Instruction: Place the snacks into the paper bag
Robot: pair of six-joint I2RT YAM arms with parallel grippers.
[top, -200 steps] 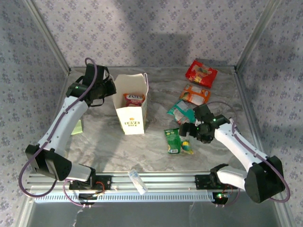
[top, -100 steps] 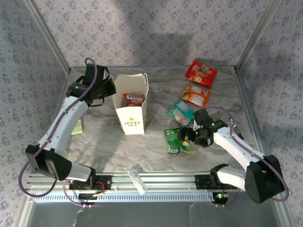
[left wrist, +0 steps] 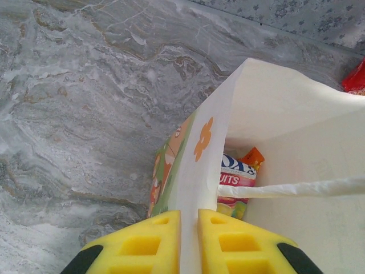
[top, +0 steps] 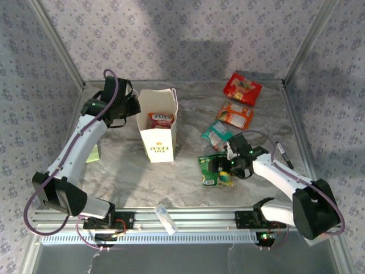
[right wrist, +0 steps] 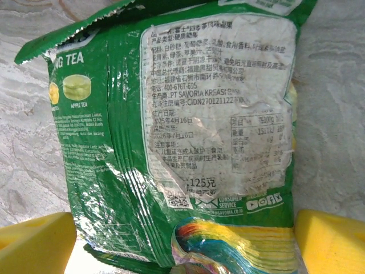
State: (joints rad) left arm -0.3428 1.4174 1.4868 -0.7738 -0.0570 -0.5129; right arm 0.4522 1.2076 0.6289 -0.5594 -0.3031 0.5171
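Note:
The cream paper bag point(top: 157, 136) stands upright at centre left, with one red-orange snack point(top: 161, 120) inside. My left gripper point(top: 135, 108) is shut on the bag's left wall point(left wrist: 197, 165), its yellow fingers point(left wrist: 142, 242) pinching the rim. The packet point(left wrist: 236, 178) lies at the bag's bottom under a white cord handle point(left wrist: 296, 187). My right gripper point(top: 219, 165) is open just above the green snack point(top: 210, 169). Its yellow fingertips point(right wrist: 34, 245) stand either side of the green packet point(right wrist: 194, 125). Red point(top: 242, 87), orange point(top: 235, 114) and teal point(top: 217, 135) snacks lie on the table behind it.
A rainbow-coloured swirl is printed on the green packet's near end. A clear plastic tube point(top: 165, 218) rests on the front rail. A black pen point(top: 283, 154) lies right of the right arm. A pale green item point(top: 94, 153) sits under the left arm.
My right gripper has moved left and down from beside the teal packet to over the green packet, staying open. The left gripper and the bag have not moved.

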